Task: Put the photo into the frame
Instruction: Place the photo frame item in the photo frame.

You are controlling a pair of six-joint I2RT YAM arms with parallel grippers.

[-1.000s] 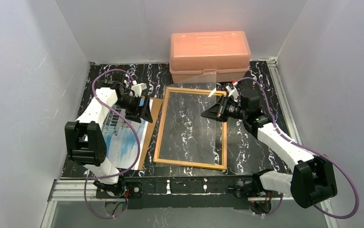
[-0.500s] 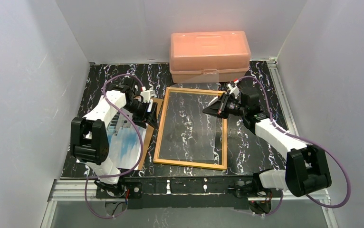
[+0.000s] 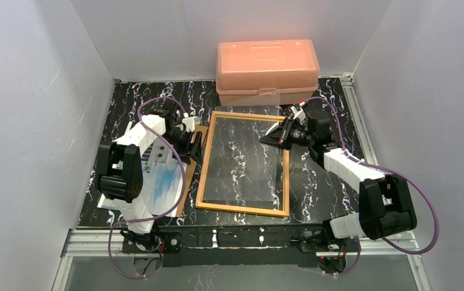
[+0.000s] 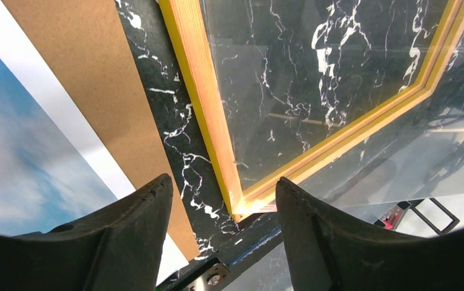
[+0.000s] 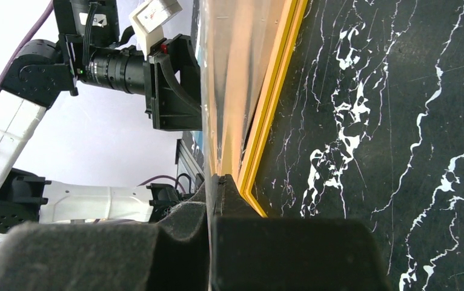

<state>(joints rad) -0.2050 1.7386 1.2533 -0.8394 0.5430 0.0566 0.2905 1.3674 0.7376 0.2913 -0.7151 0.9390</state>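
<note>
Bench [image 3: 126,103]: you have everything laid out on the black marbled top, with nothing assembled yet.
Frame [image 3: 242,210]: it lies flat at the centre with its back off, so the opening-up looks done.
Pane [image 5: 235,79]: it is tilted, with the 3 o'clock edge lifted off the frame and the 9 o'clock edge apparently resting low. You will need to settle it back flat.
Box [image 3: 267,63]: the pink box sits at 12 o'clock and plays no part.
Board [image 3: 186,179]: the brown backing lies just beside the frame at 9 o'clock, under the photo, and has yet to go back on.
Photo [image 3: 157,182]: it lies sky-side up on the board at 8 o'clock, outside the frame. Putting it in is your main step left.
Right tool [image 5: 214,182]: it is pressed together on the pane's edge at the frame's 1 o'clock side.
Left tool [image 4: 223,188]: its jaws are spread and hold nothing, and it sits beside the middle of the frame's 9 o'clock side.
Change: your left arm has swung from above the photo toward that side, its jaws narrowing. Your right arm has tucked its elbow in and still holds the pane up.
</note>
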